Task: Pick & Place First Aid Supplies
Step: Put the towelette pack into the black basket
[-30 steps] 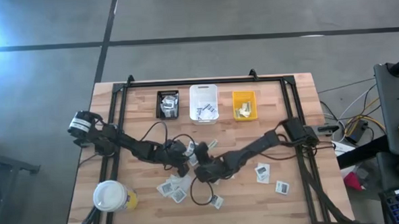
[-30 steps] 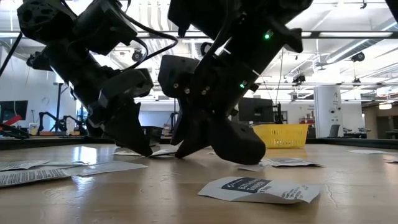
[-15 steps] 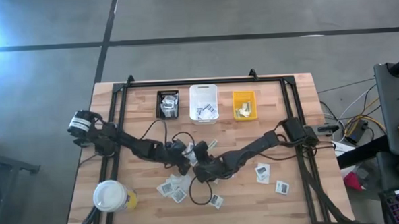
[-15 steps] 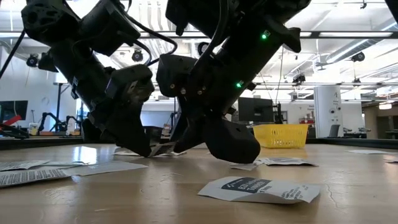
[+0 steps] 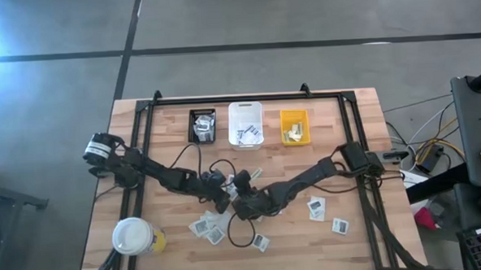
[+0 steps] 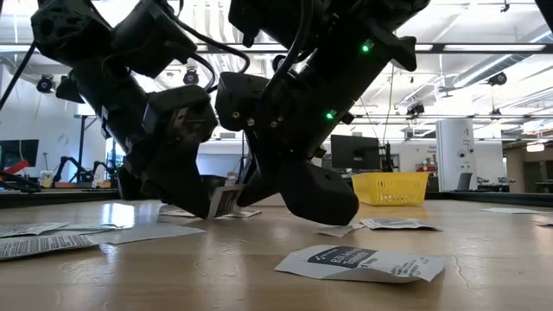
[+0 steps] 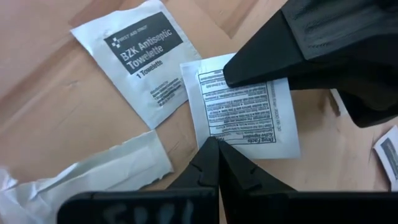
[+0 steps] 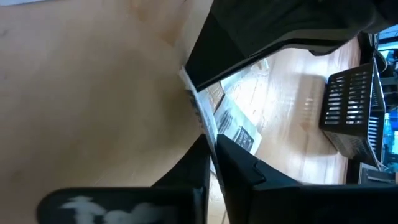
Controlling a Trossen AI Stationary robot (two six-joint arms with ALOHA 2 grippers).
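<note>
A white first aid packet with small black print (image 7: 245, 109) is held between both grippers near the table's middle. My left gripper (image 7: 214, 144) (image 5: 221, 201) is shut on one edge. My right gripper (image 8: 210, 146) (image 5: 237, 202) is shut on the opposite side. In the low view the packet (image 6: 226, 200) stands steeply tilted between the two hands. A "BZK Antiseptic Towelette" packet (image 7: 146, 56) lies flat on the wood beside them. My left gripper pinches the packet's near edge (image 7: 231, 140) close to a corner between its two fingertips, slanting down from the table's left. The packet stands tilted up from the fingers. My right gripper pinches the packet's opposite edge near a corner (image 7: 214, 81), one finger (image 7: 261, 68) on the printed face, slanting down from the table's right. In its wrist view the packet (image 8: 204, 124) runs edge-on between the fingers.
More packets lie flat near the front: a cluster (image 5: 205, 226), one (image 5: 261, 242), and two at the right (image 5: 317, 206) (image 5: 340, 225). Black (image 5: 202, 126), white (image 5: 246, 123) and yellow (image 5: 295, 126) bins line the far side. A lidded cup (image 5: 133, 236) stands front left.
My right gripper's fingers have closed in and taken hold of the packet that my left gripper holds. The packet has tipped up from lying low at the table to standing steeply on edge between the two hands. Neither hand has shifted its place.
</note>
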